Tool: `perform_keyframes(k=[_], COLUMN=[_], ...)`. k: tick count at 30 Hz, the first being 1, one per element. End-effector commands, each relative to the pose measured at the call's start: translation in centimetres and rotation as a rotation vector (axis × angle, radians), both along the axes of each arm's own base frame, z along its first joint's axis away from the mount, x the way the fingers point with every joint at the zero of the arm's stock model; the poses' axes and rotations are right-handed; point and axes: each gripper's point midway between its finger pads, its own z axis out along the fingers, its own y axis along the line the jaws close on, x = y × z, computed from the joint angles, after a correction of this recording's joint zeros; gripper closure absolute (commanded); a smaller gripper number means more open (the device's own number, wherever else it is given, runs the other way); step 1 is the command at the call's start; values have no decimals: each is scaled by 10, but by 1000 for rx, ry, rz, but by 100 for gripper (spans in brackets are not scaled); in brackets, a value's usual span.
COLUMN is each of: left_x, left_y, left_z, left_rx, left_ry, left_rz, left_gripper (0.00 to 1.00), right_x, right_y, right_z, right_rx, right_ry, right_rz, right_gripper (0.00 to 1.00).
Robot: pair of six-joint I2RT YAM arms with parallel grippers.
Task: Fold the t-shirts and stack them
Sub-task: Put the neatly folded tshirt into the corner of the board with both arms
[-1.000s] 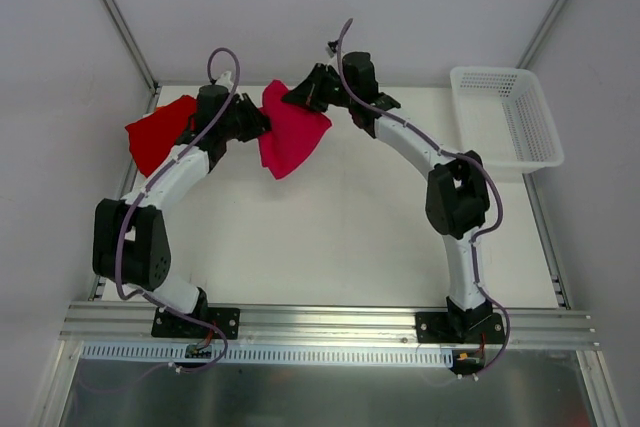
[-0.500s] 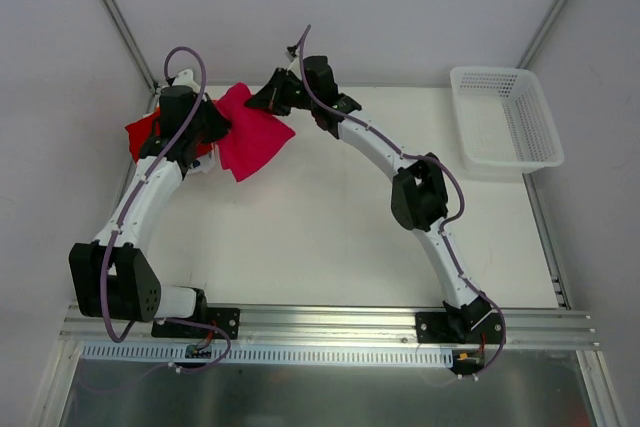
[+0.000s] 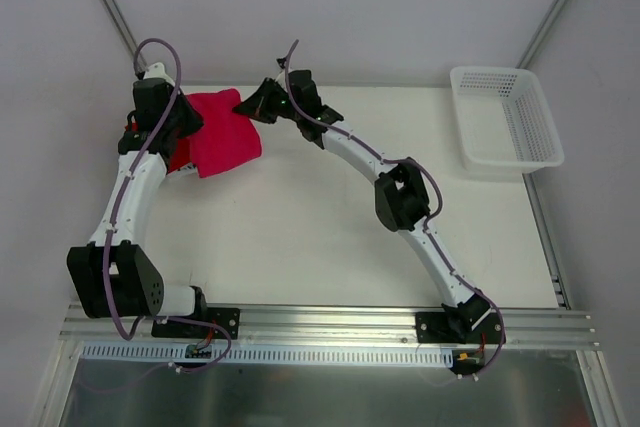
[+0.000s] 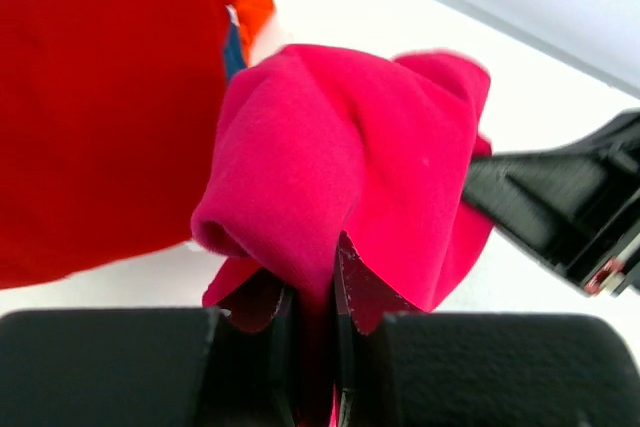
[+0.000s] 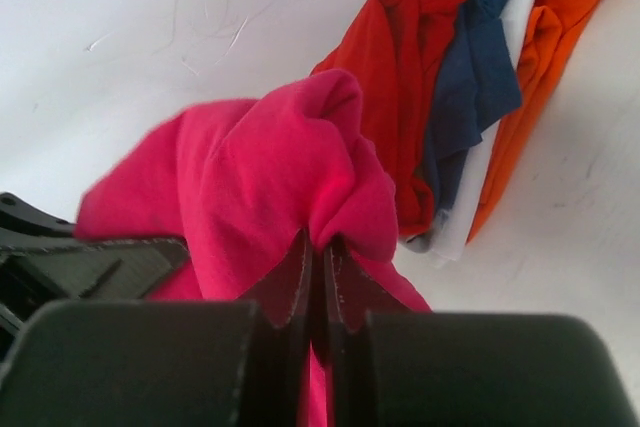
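Observation:
A folded magenta-pink t-shirt (image 3: 220, 132) hangs between both grippers at the table's far left, over the edge of a stack of folded t-shirts. My left gripper (image 3: 183, 117) is shut on its left edge, the cloth (image 4: 340, 167) pinched between the jaws. My right gripper (image 3: 256, 107) is shut on its right edge (image 5: 270, 177). The stack's top is a red t-shirt (image 4: 100, 107), with orange (image 5: 540, 57), white and blue (image 5: 470, 67) layers beneath it. In the top view the stack is mostly hidden by the pink shirt and the left arm.
A white plastic mesh basket (image 3: 505, 117) stands at the table's far right corner. A metal frame post runs along the left edge by the stack. The back wall is close behind both grippers.
Both grippers have carried the pink t-shirt leftward from the middle back of the table to over the red stack. Their grips have not changed.

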Motion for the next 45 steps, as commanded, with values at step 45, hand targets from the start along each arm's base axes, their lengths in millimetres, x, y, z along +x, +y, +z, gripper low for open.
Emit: perform_keyframes(k=[45], left_x=[85], left_y=[177], left_z=[1], left_rx=[207], left_ry=[33], left_rz=[276], left_gripper=[100], right_x=[-9], right_y=[72], right_z=[23], right_rx=[304], right_ry=[-253], right_rz=[-384], right_gripper=[85])
